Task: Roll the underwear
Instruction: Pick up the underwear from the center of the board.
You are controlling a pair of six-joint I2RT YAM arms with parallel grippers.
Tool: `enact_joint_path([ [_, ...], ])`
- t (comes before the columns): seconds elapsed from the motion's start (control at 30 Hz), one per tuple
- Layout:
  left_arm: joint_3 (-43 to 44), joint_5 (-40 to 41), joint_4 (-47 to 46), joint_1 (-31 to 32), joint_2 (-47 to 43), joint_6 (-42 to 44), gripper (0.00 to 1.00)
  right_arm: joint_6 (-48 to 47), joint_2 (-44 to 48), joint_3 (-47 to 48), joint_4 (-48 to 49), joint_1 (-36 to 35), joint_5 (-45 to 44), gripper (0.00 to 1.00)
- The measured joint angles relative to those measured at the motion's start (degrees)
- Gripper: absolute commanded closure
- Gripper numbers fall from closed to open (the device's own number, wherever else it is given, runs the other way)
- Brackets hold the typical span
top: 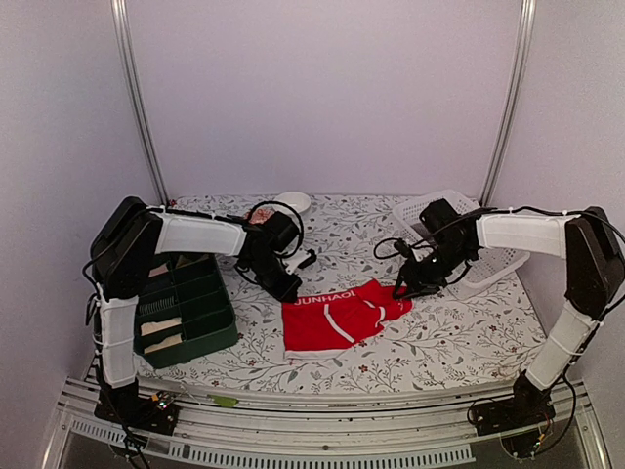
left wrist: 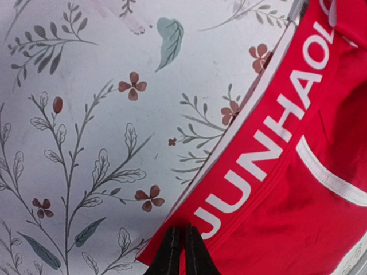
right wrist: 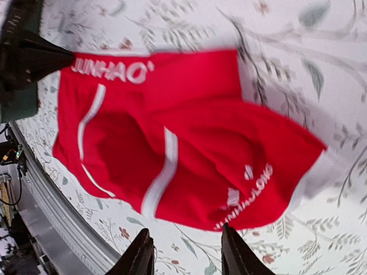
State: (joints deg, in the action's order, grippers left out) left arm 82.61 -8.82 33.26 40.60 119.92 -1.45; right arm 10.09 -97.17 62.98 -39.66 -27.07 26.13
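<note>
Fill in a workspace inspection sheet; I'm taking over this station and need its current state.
Surface: floral tablecloth, flat.
Job's things: red underwear lying unrolled at centre.
Clutter: green bin holding cream cloth, white basket, white bowl.
Grippers: left gripper fingers shut on the underwear's waistband corner; right gripper open, empty, by its opposite end.
Cables: black cables looping loose at both wrists.
Surroundings: plain walls; metal posts at the corners, metal rail along the front edge.

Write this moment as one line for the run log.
red underwear: flat, partly folded, not rolled | left hand: shut on its corner | right hand: open, over its other end
</note>
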Motion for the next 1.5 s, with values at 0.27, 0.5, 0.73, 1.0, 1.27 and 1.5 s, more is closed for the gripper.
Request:
enact_joint_path([
  [0.27,0.2,0.8,0.9,0.1,0.0,0.4,0.92,-3.6,-8.9,21.5,1.6,-6.7,-3.5,0.54],
  [0.5,0.3,0.8,0.9,0.1,0.0,0.4,0.92,-4.9,-19.0,28.3,-2.8,-13.3,-11.0,0.54],
  [0.73,0.3,0.7,1.0,0.1,0.0,0.4,0.92,-4.7,-22.8,28.5,-4.0,-13.7,-15.6,0.54],
  [1.0,0.3,0.8,0.9,0.1,0.1,0.4,0.91,-4.6,-26.6,30.1,-4.0,-14.3,-19.9,0.91],
  [1.27,0.1,0.7,0.7,0.0,0.0,0.4,0.91,-4.6,-26.0,31.1,-5.4,-14.2,-25.9,1.00],
  [1.5,-2.6,0.4,-0.5,-1.0,-2.0,-0.2,0.81,-5.0,-16.3,28.8,-6.1,-10.8,-26.0,1.00],
])
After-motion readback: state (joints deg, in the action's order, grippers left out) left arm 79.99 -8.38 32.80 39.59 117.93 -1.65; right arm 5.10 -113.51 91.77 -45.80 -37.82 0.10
